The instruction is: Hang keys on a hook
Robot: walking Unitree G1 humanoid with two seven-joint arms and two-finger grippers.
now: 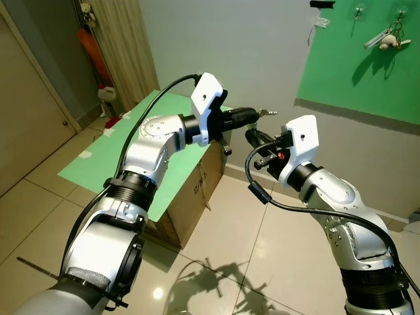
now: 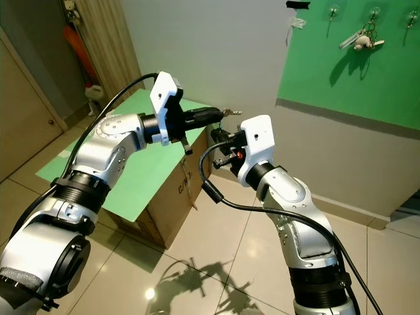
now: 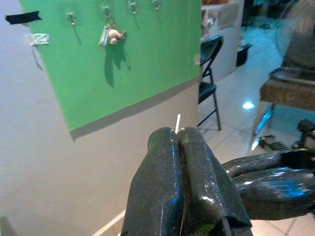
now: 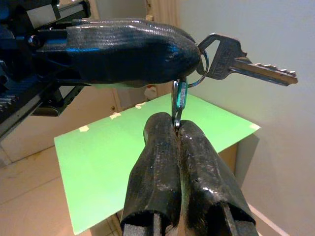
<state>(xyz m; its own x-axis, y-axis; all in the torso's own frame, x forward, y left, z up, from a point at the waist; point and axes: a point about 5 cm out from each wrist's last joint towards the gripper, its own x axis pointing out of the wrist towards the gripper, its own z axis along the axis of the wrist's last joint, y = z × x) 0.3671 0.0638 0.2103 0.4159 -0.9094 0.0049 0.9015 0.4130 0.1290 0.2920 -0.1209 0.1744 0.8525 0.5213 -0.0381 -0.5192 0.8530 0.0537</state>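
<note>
Starting at the cardboard box with its green sheet, the left arm reaches out over the box's far corner, and the left gripper has its fingers pressed together on the key ring, with the key sticking out beyond the fingertips, its blade pointing away from the box toward the grey wall. Just beside it, on the side away from the box, the right gripper sits slightly lower, its fingers also closed, pinching the small green-edged clip that hangs from the same ring; so both grippers hold the one bunch between them, nearly touching. Further from the box, up on the wall, a green board carries a row of hooks, one of them already bearing another bunch of keys. The free hooks lie well above and beyond both grippers, on the right arm's side, so the right arm looks the nearer one to carry the bunch up, ring held broadside to a hook.
</note>
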